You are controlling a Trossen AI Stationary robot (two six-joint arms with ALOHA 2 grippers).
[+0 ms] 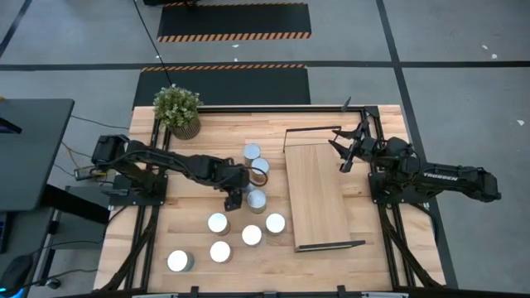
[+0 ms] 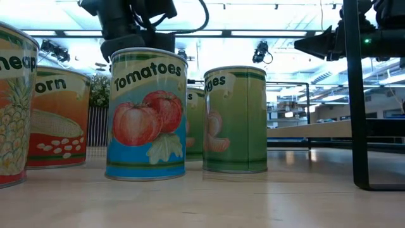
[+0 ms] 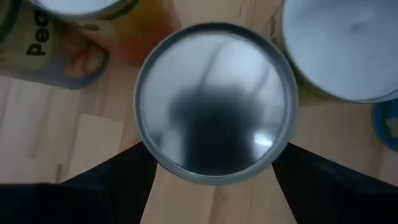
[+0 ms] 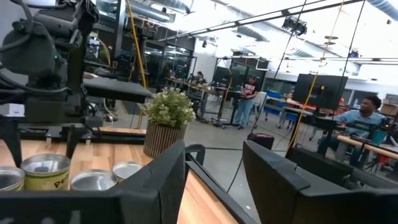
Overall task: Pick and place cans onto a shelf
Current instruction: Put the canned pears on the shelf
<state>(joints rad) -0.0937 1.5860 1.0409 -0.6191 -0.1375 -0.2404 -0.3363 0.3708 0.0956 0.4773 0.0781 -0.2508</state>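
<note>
Your left pincer (image 1: 234,197) sits near the middle of the desk (image 1: 190,240), directly above one can (image 3: 216,102). In the left wrist view its two dark fingers (image 3: 118,180) stand apart on either side of that can's shiny round top, not clamped on it. In the low view the arm comes down behind the tomato can (image 2: 147,115), with a green-labelled can (image 2: 235,119) just beside it at 3 o'clock.

From above, the other cans are grouped around the pincer: one at 12 o'clock (image 1: 252,151), one at 1 o'clock (image 1: 260,168), one touching distance at 3 o'clock (image 1: 257,199). More lie toward 6 o'clock: (image 1: 218,223), (image 1: 252,235), (image 1: 275,223), (image 1: 219,252) and, farthest out at 7 o'clock, (image 1: 180,261).

The shelf (image 1: 319,194) lies at 3 o'clock of the cluster, its light board bare, with black wire frames at both short ends.

Your right pincer (image 1: 346,149) hovers over the shelf's far corner, fingers (image 4: 155,180) spread apart and holding nothing. A potted plant (image 1: 177,108) stands at the desk's 11 o'clock corner. People (image 4: 360,118) sit and stand in the room beyond.
</note>
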